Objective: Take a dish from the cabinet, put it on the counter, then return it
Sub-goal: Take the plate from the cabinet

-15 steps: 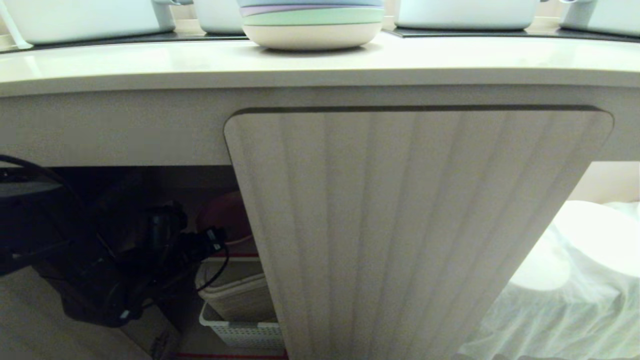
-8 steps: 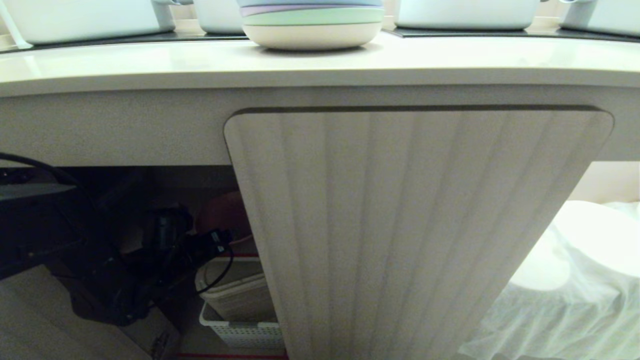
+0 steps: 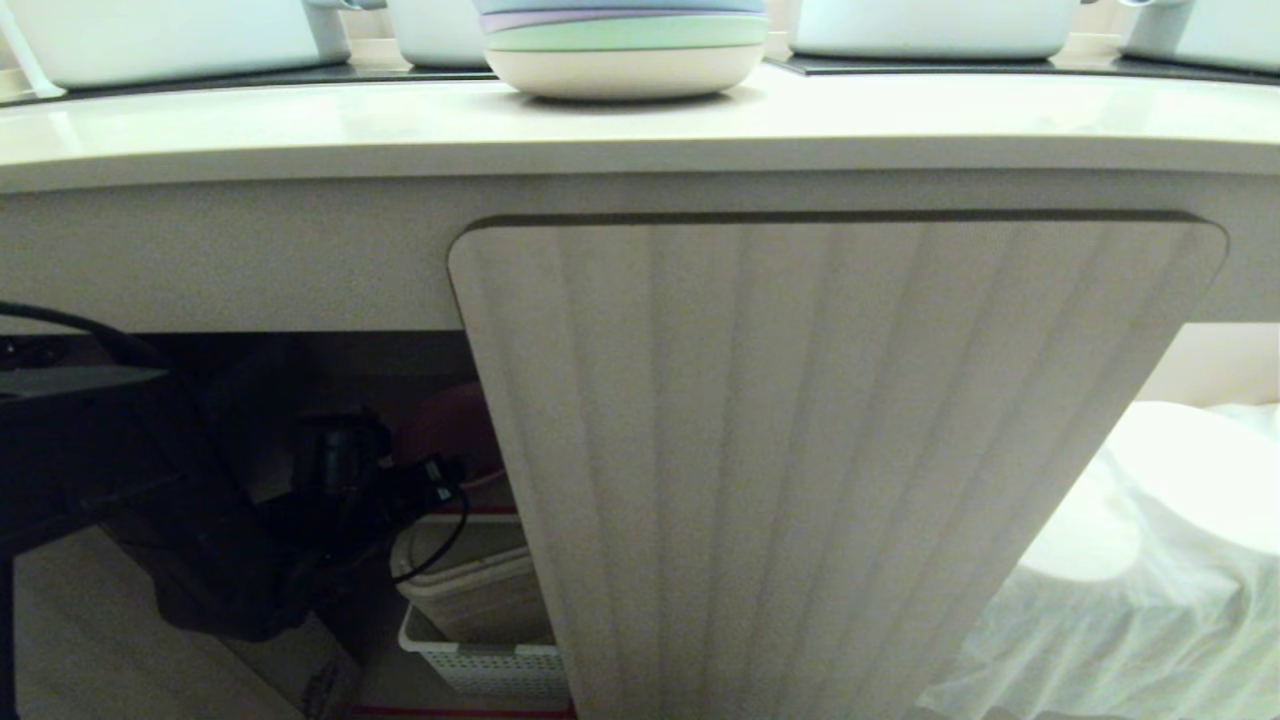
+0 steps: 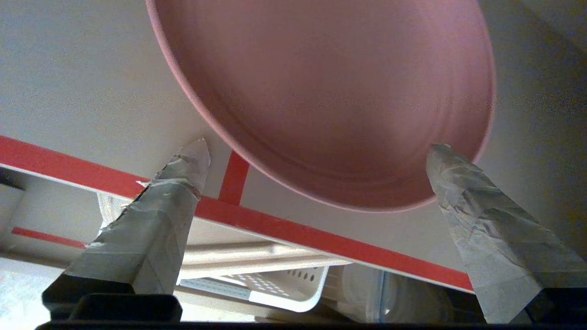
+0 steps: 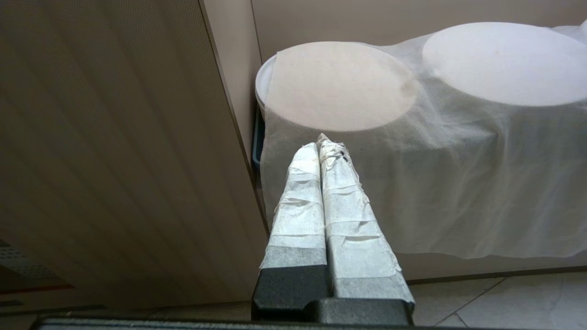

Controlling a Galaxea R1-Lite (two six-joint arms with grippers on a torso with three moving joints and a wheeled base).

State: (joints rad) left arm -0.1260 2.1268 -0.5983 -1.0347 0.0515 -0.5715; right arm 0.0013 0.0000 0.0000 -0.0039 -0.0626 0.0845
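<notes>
So the round, shallow, matte pink plate (image 4: 321,91) is sitting on the grey, red-edged inner shelf (image 4: 82,91) of the cabinet, behind the ribbed pale beige cabinet door (image 3: 820,450) that hides most of the opening from the head camera. From up there you only get a sliver of pink in the dark gap.

The left gripper (image 4: 316,151) is in that gap with its tape-wrapped fingers (image 4: 183,169) spread wide, one on each side of the plate's near rim. Neither looks like it's pinching anything; one tip seems to be right at the rim, but I can't tell whether it touches.

Which step is this? Honestly ambiguous to me: either lining up for the first grab, or the plate has been put down at the end. Nothing pink is on the smooth cream-beige counter (image 3: 300,120), only a stack of pastel plates (image 3: 625,45).

If it's the grab, the next move needs the fingers over the rim edge, then a firm close, since it's thin and slippery-looking.

The right gripper (image 5: 326,144) is parked by the white cloth-wrapped discs (image 5: 339,87), fingers pressed together, holding nothing.
</notes>
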